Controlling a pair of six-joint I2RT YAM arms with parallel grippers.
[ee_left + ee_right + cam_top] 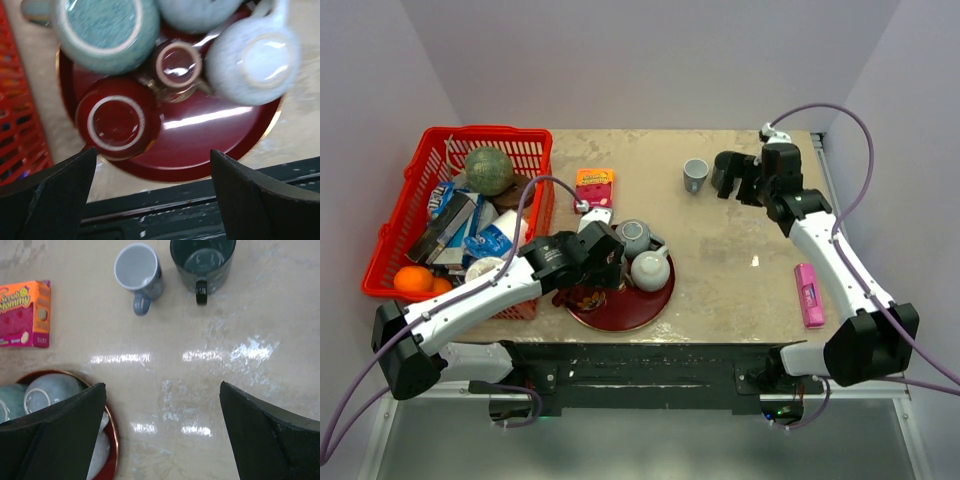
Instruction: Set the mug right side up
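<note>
Dark green mug sits upright near the tabletop's far edge, just beside the upright grey mug. Right gripper is released, jaws spread, clear of both. Left gripper is spread too, grasping nothing, over inverted cups on the red tray.

Top edge cuts the dark mug (far rim).

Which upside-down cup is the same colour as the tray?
The dark red mug, bottom up on the red tray. The teal mug and pale mug there don't match.
</note>
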